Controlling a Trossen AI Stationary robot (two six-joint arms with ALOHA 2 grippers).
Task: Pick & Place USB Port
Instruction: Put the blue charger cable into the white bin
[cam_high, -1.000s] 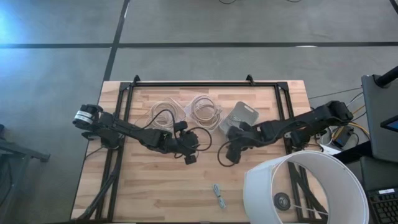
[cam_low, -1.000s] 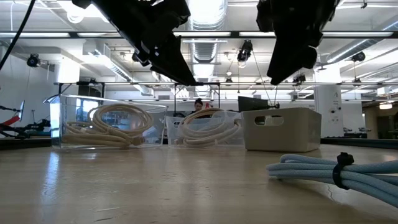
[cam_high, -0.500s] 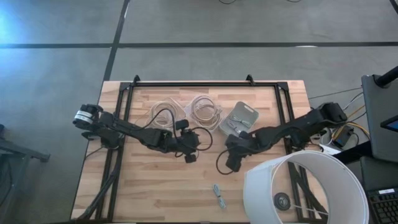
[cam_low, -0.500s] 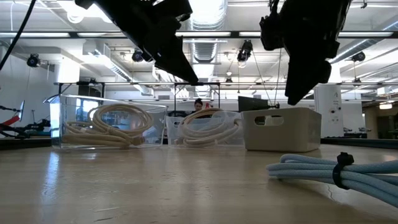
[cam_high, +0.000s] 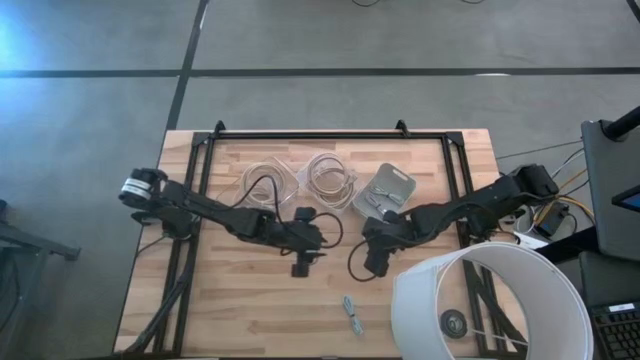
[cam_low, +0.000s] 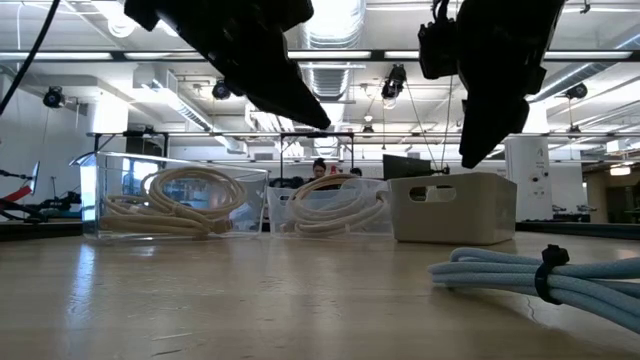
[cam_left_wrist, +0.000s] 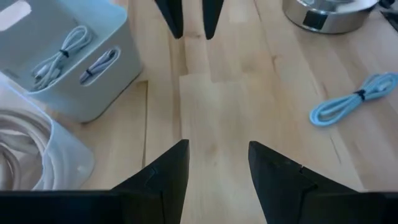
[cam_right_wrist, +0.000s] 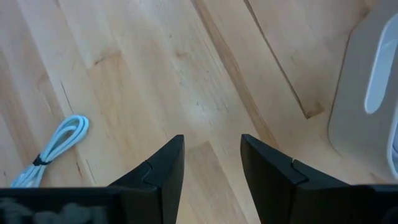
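Though both arms hang over mid counter, I see neither one holding anything. The wooden counter (cam_high: 250, 290) is the biggest thing, w/ a black frame round its far half. Next a big white round lampshade-like drum (cam_high: 490, 305) at the near right corner, partly over the counter edge. Left arm reaches in from the far left; the left tool (cam_high: 302, 262) sits over the counter centre, fingers spread apart w/ bare wood between them in the left wrist view. Right arm comes from the right edge; the right tool (cam_high: 372, 262) is just right of centre, fingers also apart, nothing between them, only wood in the right wrist view. The two tools are near each other but not touching.

Along the far side, approx. left to right: a clear bin (cam_high: 268, 180) w/ coiled pale cable, a second clear bin (cam_high: 330, 175) w/ another coil, then a grey-white bin (cam_high: 385, 190) holding bundled cables; in the left wrist view I count two small tied bundles in it.

Task item: the light blue USB cable (cam_high: 351, 313), tied w/ a dark strap, lies flat on the counter near the front edge, nearer than both tools and well apart from the bins. Low view shows it (cam_low: 545, 275) resting on the wood at right. It's free of both tools.
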